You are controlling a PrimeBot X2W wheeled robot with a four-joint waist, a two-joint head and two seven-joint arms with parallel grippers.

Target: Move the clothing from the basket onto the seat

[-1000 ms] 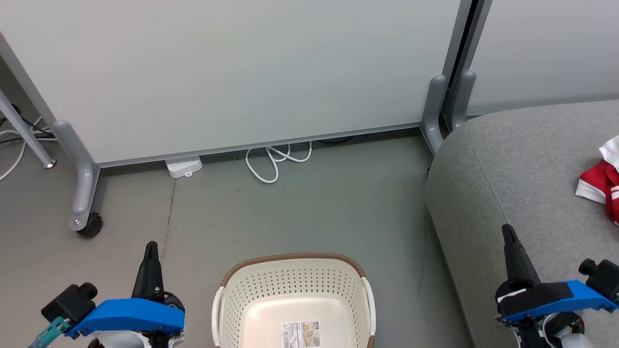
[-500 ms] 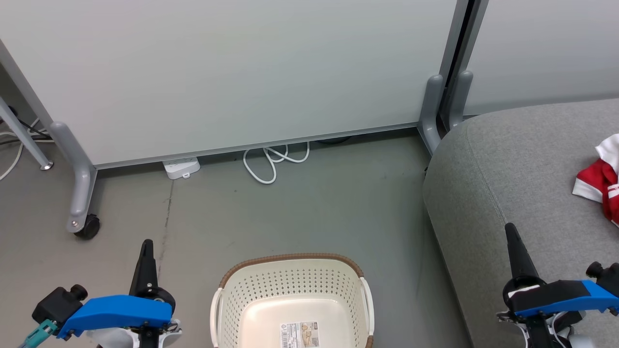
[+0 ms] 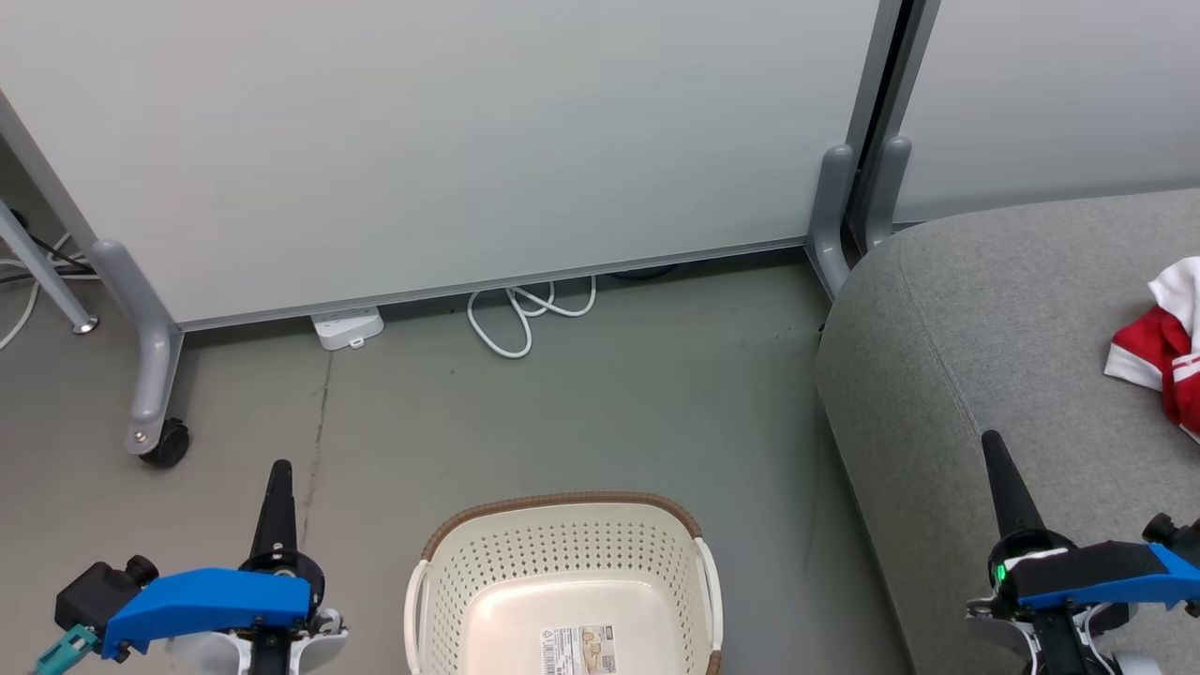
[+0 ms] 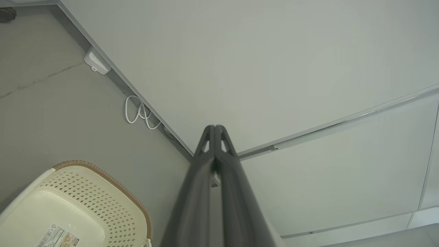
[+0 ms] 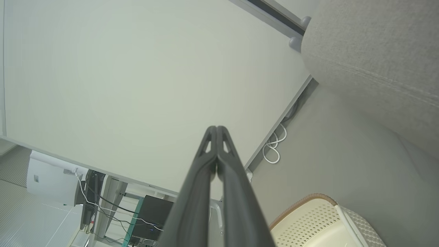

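Left tool (image 3: 279, 466) and right tool (image 3: 992, 441) are clenched empty, seemingly because clothing (image 3: 1161, 349) lies on the right seat (image 3: 984, 309) and the basket (image 3: 562, 500) looks bare.

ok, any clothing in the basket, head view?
No, the basket interior in view is bare apart from a paper label; red clothing lies on the seat.

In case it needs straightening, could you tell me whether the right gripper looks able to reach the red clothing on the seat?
Probably yes: the right gripper, shut, hangs by the seat, and only bare upholstery lies between it and the clothing. It would have to open first.
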